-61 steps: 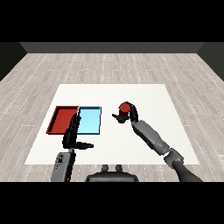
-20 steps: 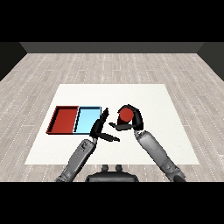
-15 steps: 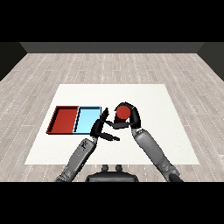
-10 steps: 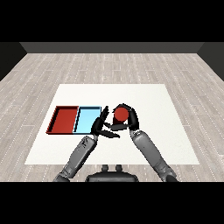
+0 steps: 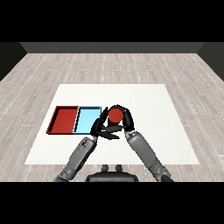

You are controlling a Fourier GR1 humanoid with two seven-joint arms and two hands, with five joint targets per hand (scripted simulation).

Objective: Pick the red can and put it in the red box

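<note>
**Two robot hands meet by the red can**

Two robot hands come together near the middle of the white table [image 5: 148, 100]. We see the right robot hand [image 5: 125, 122] curled around the red can [image 5: 115, 115], so it is holding the can. The can stands upright in that hand, and we can see its round red top. The left robot hand [image 5: 101, 127] is just beside the can on its left side. Its fingers are stretched out straight, and it holds nothing. We cannot tell if these fingers touch the can or the other hand.

The can is just to the right of the light blue tray [image 5: 86, 120]. The red tray [image 5: 64, 120] lies to the left of the blue one, and the two trays touch along one edge. Both grey forearms reach in from the bottom of the view.
</note>
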